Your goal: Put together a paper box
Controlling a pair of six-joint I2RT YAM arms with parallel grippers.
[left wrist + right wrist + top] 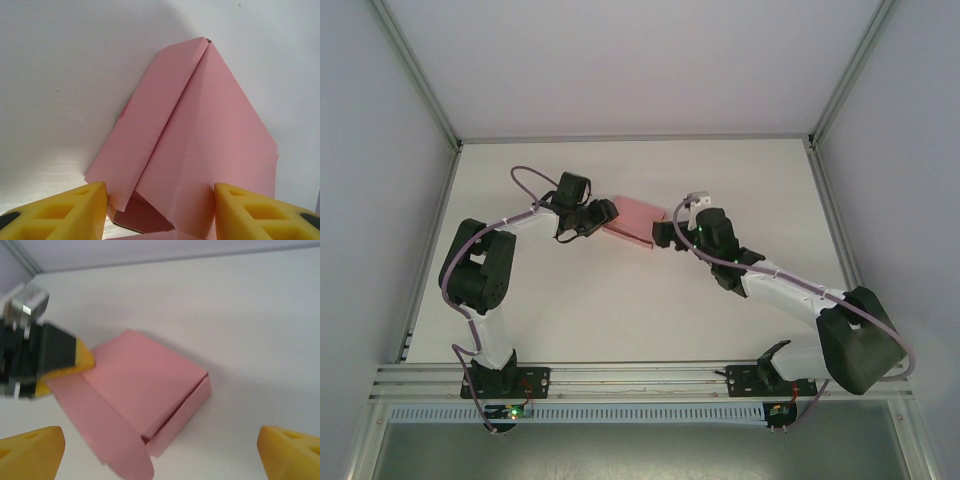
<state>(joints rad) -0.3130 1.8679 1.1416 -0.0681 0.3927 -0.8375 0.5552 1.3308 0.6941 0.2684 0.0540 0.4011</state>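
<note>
The pink paper box (635,218) lies on the white table, folded into a low rectangular box. In the left wrist view the box (200,140) runs away from the camera, and its near end gapes, showing a darker inside. My left gripper (160,190) has its yellow fingers (80,207) parting at that end. In the right wrist view the box (145,385) has a long rounded flap (100,425) hanging loose at its near left. My right gripper (161,435) stands wide open a little short of the box, touching nothing. From above, the left gripper (603,214) and the right gripper (663,233) face each other across the box.
The white table (620,320) is fenced by aluminium rails on the left (430,250) and right (835,230), and by a back edge (640,140). Both arm bases sit on the front rail (640,375).
</note>
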